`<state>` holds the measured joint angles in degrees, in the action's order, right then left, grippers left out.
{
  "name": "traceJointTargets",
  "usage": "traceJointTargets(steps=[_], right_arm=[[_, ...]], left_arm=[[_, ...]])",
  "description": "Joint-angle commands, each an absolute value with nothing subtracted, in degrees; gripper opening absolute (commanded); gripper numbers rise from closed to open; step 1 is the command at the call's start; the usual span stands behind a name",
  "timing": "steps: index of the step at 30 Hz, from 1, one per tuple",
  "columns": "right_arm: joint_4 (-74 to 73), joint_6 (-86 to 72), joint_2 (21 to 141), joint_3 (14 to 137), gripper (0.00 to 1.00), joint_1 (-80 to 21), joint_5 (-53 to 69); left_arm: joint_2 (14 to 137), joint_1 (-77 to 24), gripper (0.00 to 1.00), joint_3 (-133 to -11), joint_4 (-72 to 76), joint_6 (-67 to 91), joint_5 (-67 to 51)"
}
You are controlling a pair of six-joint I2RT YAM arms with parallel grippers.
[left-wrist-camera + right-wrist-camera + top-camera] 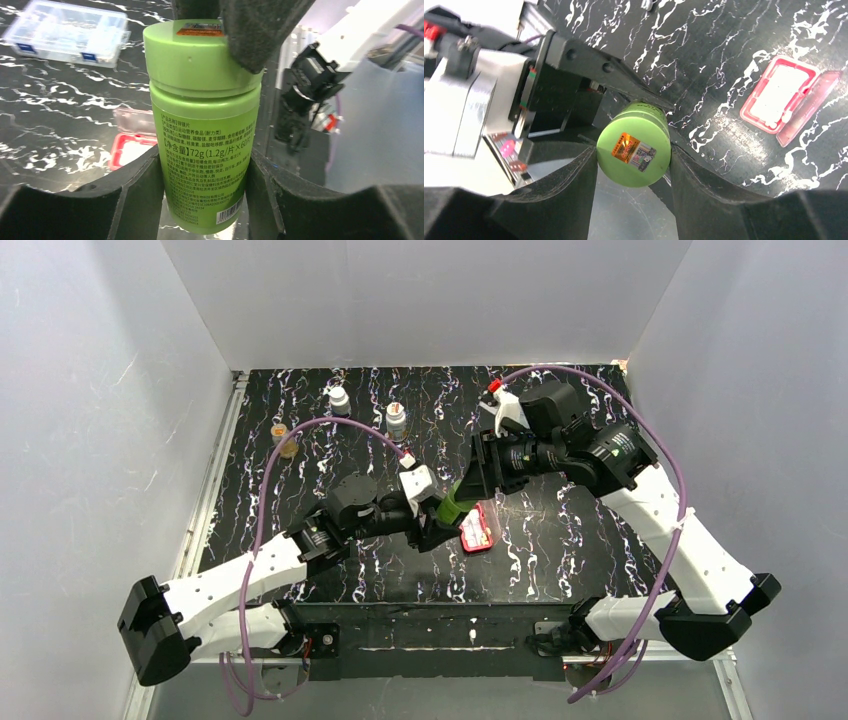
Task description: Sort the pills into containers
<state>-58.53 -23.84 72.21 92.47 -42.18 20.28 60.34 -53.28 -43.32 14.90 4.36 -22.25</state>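
Note:
A green pill bottle [455, 502] is held tilted in the air between both grippers. My left gripper [205, 170] is shut on the bottle's body [205, 125]. My right gripper [634, 165] is shut on its green cap [634, 152], and one of its fingers [255, 30] shows over the cap in the left wrist view. The red pill case [477, 530] lies open on the table just below the bottle, with its whitish compartments [781, 97] up and its lid folded out; it also shows in the left wrist view [131, 147]. No loose pills show.
Two white bottles [339, 398] [397, 418] and a small amber bottle [284, 438] stand at the back left of the black marbled table. A clear plastic organiser box [67, 30] lies on the table beyond the case. White walls enclose three sides.

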Motion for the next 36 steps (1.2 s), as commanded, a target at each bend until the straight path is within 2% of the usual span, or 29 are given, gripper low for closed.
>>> traceJointTargets(steps=[1,3,5,9,10,15,20,30,34,36], right_arm=[[-59.74,-32.61,72.8,92.18,0.3,-43.21,18.72],[-59.49,-33.98,72.83,92.03,0.3,-43.22,17.65],[-59.22,-34.63,72.52,91.91,0.41,-43.2,16.09],[-58.1,-32.6,70.9,92.61,0.93,-43.1,12.76],[-58.22,-31.71,70.71,93.36,0.98,-42.97,12.18],[-55.96,-25.89,67.91,93.78,0.98,-41.58,11.61],[-49.03,-18.92,62.23,88.04,0.99,-38.19,22.94],[-43.95,-13.48,59.46,83.69,0.99,-38.18,43.73],[-46.0,-11.8,60.45,84.72,0.98,-40.63,43.26],[-47.3,-11.22,60.81,85.14,0.94,-41.37,42.56]], left_arm=[[59.8,-55.45,0.0,-44.56,23.55,-2.11,-7.77],[60.31,-56.47,0.0,-44.7,23.67,-3.76,-5.56],[60.83,-57.1,0.0,-45.04,23.23,-4.57,-5.08],[61.02,-57.13,0.0,-45.24,21.52,-3.09,-10.31],[60.82,-57.13,0.0,-44.98,21.31,-2.57,-12.22],[59.51,-56.75,0.0,-44.86,17.82,0.26,-23.9],[57.33,-55.12,0.0,-45.0,15.83,5.45,-37.41],[57.24,-52.13,0.0,-45.36,21.09,16.29,-50.42],[58.95,-51.53,0.0,-44.74,26.75,20.81,-52.66],[59.56,-51.21,0.0,-44.57,28.93,22.29,-53.31]])
